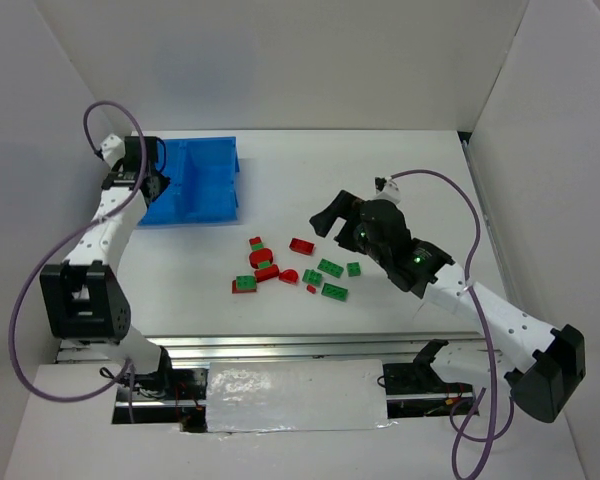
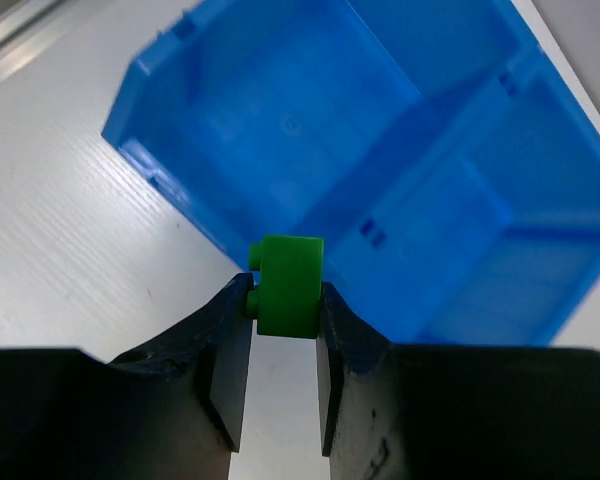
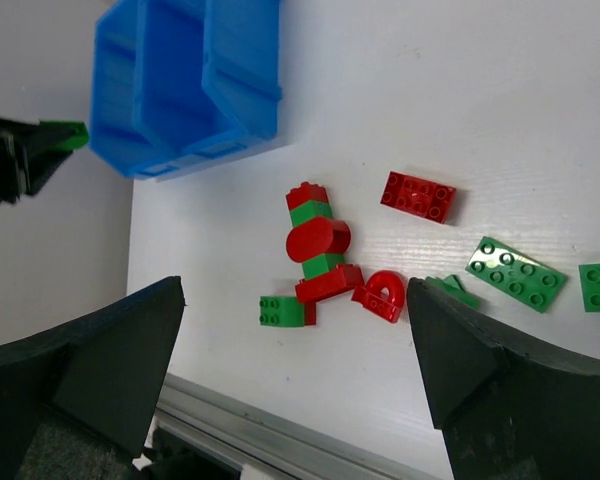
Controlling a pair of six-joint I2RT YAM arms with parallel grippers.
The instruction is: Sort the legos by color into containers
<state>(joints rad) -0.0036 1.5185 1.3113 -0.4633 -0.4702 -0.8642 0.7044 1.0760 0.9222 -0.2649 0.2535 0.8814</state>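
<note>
Legos (image 1: 290,272) lay mostly unsorted: a loose red and green cluster sat on the table (image 1: 400,160), well apart from the blue bin (image 1: 215,160). Several pieces in that cluster touched or were stacked on one another, red against green.

1. The left end effector (image 2: 286,300) was closed on one green brick (image 2: 292,270), pinched between both fingers. I had it at the bin's outer wall, not yet clearly over either of the compartments (image 2: 300,120).
2. The right end effector (image 3: 292,300) was spread wide and carried nothing; it hovered above the cluster.
3. Both compartments looked empty in the views I had.

I judged the task to be at its start: nothing was deposited, one green piece was in transit, and all other pieces were left to sort. I expected the stacked pieces to need separating.
</note>
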